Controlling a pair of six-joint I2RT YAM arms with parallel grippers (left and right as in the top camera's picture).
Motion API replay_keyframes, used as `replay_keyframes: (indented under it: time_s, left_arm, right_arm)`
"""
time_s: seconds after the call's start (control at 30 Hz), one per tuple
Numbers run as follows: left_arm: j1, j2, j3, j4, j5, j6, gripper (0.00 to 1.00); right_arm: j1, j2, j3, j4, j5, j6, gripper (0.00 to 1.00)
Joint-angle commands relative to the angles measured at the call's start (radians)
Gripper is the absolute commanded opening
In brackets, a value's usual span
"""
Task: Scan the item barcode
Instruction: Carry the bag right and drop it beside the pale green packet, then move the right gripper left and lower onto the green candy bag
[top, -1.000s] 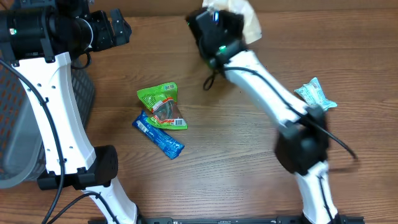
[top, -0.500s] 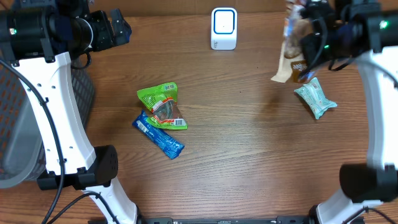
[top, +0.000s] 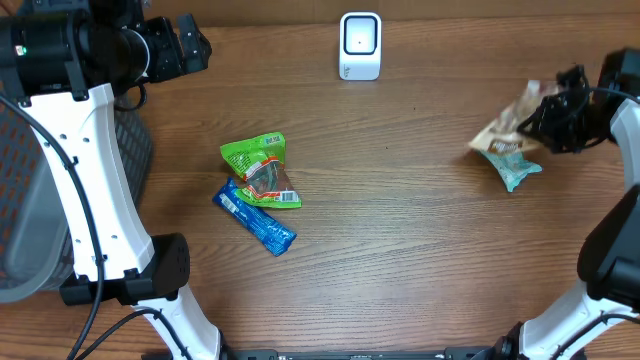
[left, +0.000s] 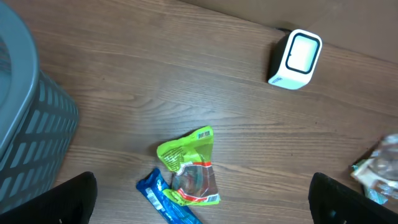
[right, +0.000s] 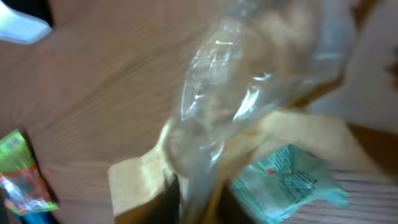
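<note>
The white barcode scanner (top: 360, 45) stands at the back centre of the table, also in the left wrist view (left: 295, 59). My right gripper (top: 555, 115) is at the far right. A tan and clear snack packet (top: 508, 130) hangs from it over a teal packet (top: 515, 165). In the right wrist view the clear packet (right: 236, 106) runs down between my fingers, around the right gripper's point (right: 199, 199). That view is blurred, so the grip does not show. My left gripper (top: 185, 45) is high at the back left, open and empty, with its fingers (left: 74, 199) far apart.
A green snack packet (top: 260, 168) and a blue bar (top: 255, 217) lie together left of centre, also under the left wrist camera (left: 189, 165). A grey mesh basket (top: 20, 190) stands off the table's left edge. The teal packet (right: 289, 183) lies just under the held one.
My right arm swung from the scanner at the back centre to the far right, carrying the tan packet down over the teal one. The left arm stayed still.
</note>
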Motion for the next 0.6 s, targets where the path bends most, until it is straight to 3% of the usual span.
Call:
replay_keyframes:
  time_s: [0.0,0.23,0.4,0.43,0.57]
  left_arm:
    - [0.002,0.008,0.000,0.000,-0.006,0.005,1.00]
    - [0.002,0.008,0.000,0.000,-0.006,0.005,1.00]
    - [0.002,0.008,0.000,0.000,-0.006,0.005,1.00]
    - [0.002,0.008,0.000,0.000,-0.006,0.005,1.00]
    - [0.002,0.008,0.000,0.000,-0.006,0.005,1.00]
  right_arm:
    - [-0.010,-0.015,-0.002,0.013,-0.055,0.020,0.35]
    - [-0.010,-0.022,0.098,-0.050,-0.222,0.012,0.49]
    - [-0.009,-0.050,0.223,-0.138,-0.233,0.012,0.55]
    - [-0.005,-0.064,0.260,-0.161,-0.233,0.012,0.60]
    - [0.037,-0.085,0.299,-0.172,-0.242,0.014,0.67]
